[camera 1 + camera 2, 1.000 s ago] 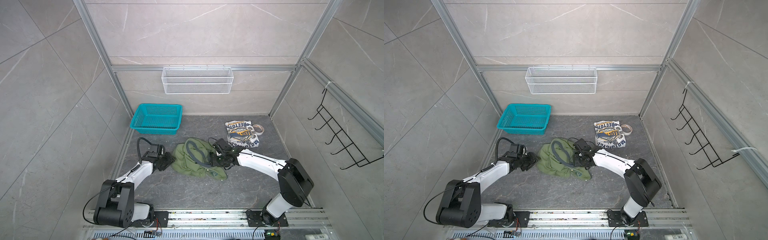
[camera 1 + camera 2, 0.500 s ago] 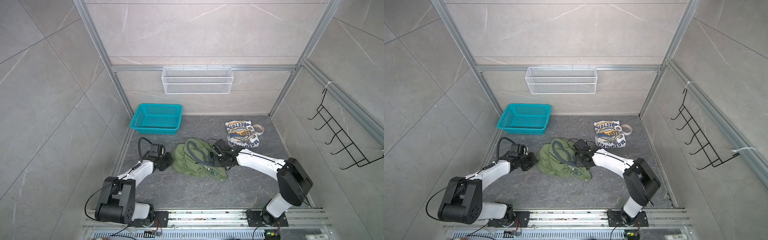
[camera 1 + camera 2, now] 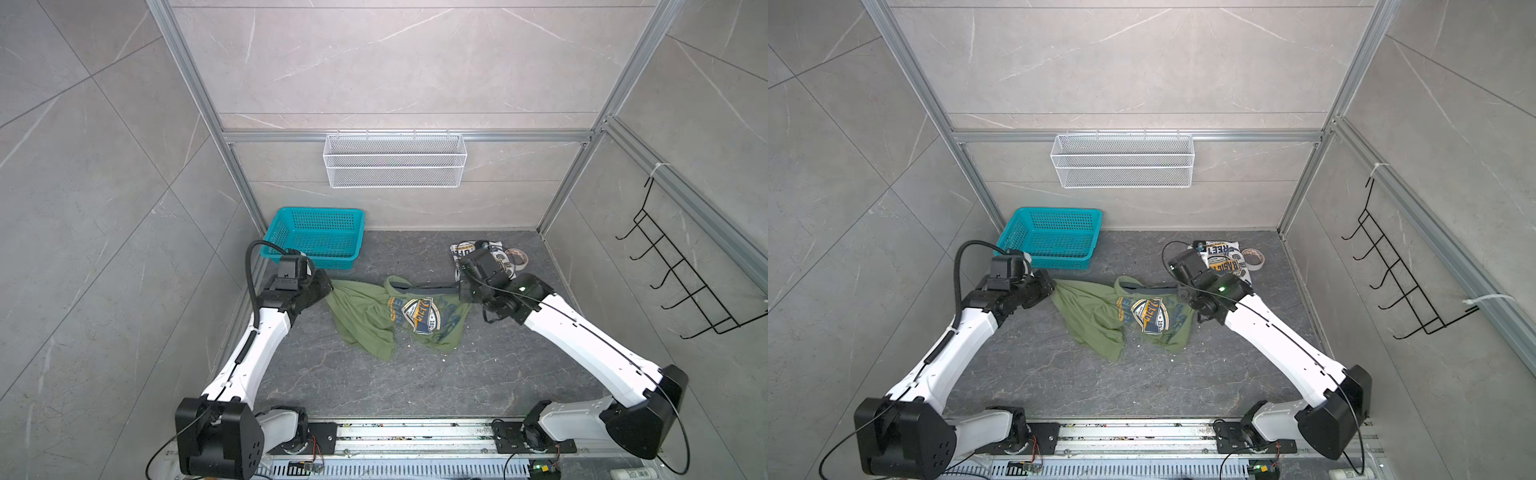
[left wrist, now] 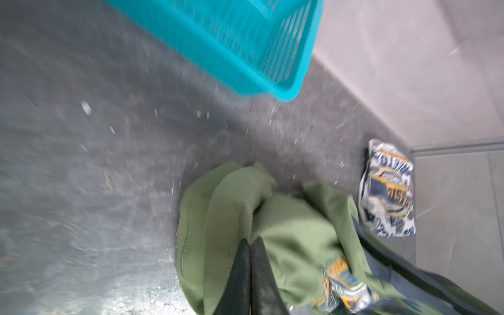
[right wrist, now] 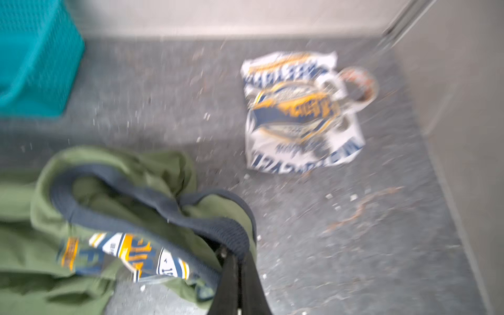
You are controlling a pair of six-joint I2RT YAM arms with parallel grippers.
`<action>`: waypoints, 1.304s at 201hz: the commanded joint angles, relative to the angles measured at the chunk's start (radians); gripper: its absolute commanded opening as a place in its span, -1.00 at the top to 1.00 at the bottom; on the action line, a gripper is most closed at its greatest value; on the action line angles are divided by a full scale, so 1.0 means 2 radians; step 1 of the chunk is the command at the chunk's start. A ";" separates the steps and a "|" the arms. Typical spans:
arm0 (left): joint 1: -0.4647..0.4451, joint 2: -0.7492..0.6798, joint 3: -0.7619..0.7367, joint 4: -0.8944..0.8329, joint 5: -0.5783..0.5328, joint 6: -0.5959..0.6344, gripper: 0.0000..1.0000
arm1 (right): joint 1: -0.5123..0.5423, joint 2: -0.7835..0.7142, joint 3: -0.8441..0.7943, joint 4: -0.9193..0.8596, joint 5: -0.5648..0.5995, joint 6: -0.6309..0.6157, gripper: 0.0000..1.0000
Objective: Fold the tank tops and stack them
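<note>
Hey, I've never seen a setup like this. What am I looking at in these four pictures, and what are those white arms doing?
Those are two white robot arms standing at the near edge of a grey table, each ending in a two-fingered pincer called a gripper. Two pictures look down from overhead, side by side like a pair of eyes. The other two come from small cameras on each arm's wrist, looking along the pincers, and both are rather blurred.

The left gripper and the right gripper are each shut on an edge of the green tank top, which is stretched between them. The right one pinches its dark navy trim.

Further back lie a folded white tank top, a tape roll beside it, and a teal basket.
</note>
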 commanded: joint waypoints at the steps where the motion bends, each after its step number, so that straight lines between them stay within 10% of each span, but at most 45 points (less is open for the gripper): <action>1: 0.013 -0.057 0.038 -0.035 -0.057 0.031 1.00 | -0.023 -0.032 0.043 -0.063 0.064 -0.024 1.00; 43: 0.021 -0.127 -0.007 -0.056 -0.077 0.029 1.00 | -0.057 -0.090 -0.023 -0.070 0.033 -0.001 1.00; 119: 0.021 -0.176 -0.308 -0.013 0.074 -0.095 0.92 | -0.057 -0.105 -0.301 -0.045 -0.146 0.148 0.83; 158: 0.021 -0.166 -0.229 -0.038 0.005 -0.056 -0.24 | -0.087 -0.113 -0.272 -0.074 -0.101 0.122 -0.09; 207: 0.022 0.005 -0.085 -0.028 -0.007 -0.007 -0.36 | -0.136 -0.117 -0.260 -0.026 -0.143 0.085 -0.25; 262: 0.023 0.166 -0.027 0.029 -0.001 -0.003 -0.32 | -0.138 -0.050 -0.261 0.122 -0.346 0.050 -0.21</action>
